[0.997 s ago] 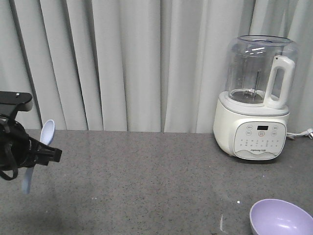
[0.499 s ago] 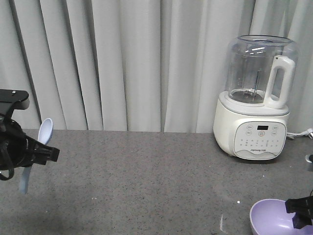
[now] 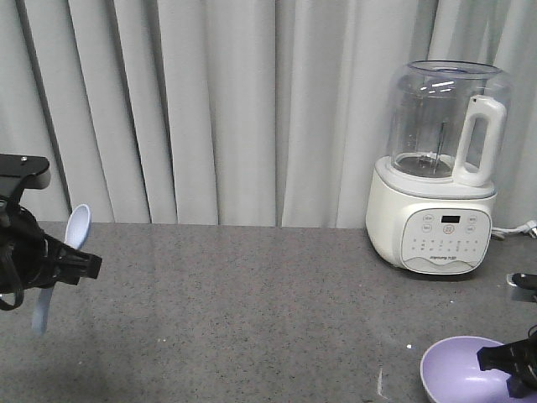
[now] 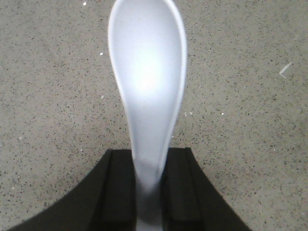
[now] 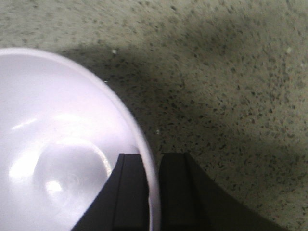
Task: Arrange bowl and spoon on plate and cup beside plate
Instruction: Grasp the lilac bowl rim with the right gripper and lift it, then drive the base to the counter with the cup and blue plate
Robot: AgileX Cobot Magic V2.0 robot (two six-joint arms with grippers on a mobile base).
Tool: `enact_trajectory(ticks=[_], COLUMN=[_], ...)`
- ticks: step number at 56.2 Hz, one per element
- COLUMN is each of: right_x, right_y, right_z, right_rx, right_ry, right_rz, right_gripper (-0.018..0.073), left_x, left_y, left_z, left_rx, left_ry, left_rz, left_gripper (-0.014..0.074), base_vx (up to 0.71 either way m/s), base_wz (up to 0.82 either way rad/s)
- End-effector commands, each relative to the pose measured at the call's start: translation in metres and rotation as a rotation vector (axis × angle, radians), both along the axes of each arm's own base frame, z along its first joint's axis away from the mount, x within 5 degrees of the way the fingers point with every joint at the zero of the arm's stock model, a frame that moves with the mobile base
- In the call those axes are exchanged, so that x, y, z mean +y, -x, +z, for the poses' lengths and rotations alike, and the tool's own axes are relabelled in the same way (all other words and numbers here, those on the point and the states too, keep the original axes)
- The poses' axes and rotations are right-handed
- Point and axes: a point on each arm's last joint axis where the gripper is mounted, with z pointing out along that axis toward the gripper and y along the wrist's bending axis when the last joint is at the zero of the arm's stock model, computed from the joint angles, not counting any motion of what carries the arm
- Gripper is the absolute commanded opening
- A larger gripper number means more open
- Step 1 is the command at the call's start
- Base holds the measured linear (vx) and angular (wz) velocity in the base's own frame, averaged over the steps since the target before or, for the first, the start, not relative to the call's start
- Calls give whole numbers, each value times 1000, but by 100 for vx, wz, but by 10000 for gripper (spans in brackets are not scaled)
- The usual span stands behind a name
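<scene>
Pale grey pleated curtains point(image 3: 226, 109) hang across the whole back wall. In front lies a grey speckled table point(image 3: 252, 311) under even, soft light. At its far right stands a white blender point(image 3: 440, 168) with a clear jug and a white cord point(image 3: 516, 229).

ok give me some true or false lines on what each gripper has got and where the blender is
1. The left gripper holds the spoon clear of the table. True.
2. The spoon's scoop points down at the table. False: in the front view the scoop is the upper end and the handle hangs below.
3. The rim of the bowl sits between the fingers of the right gripper. True.
4. The blender lies tipped over. False: it stands upright at the back.
5. The bowl is full. False: it looks empty.
</scene>
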Motion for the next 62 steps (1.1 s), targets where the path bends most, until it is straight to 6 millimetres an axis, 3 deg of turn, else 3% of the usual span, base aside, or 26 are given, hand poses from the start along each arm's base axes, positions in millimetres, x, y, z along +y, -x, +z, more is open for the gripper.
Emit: enact_trajectory(ticks=[1,7,13,21,26,34,45,53,62], right_x=[-3,5,26,51,58,56,55,54,54], right_y=[3,11,26,67,100,157,216,231,230], right_z=[25,53,89,140,159,159,130,116,113], right_rx=[-94,-217,-375,-590,-750,-951,-1101,-1133,-1121], right_ry=[69,75,101,148,174,193,175,185,182], right_rz=[61,84,183,298,315,282,241,237,239], right_gripper=[-14,-13,-11,-10,-9,-9,-9,-9,-9], left_x=[1,1,4,10,17,28,39,44,44], left_y=[6,10,20,49,77,124,176,194,194], left_z=[22,25,31,30,28,12,-18,-28,-26], left_rx=[-95,-127,-209,-298,-378,-508,-657,-736,-761], left_ry=[28,34,42,33,49,91,145,161,166], left_rz=[-1,-3,-10,-32,-30,-18,-7,-5,-3], left_gripper=[-6,-6,-6,-6,-6,-6,-3,-1,0], base_vx=[0,0,0,0,0,0,0,0,0], base_wz=[0,0,0,0,0,0,0,0,0])
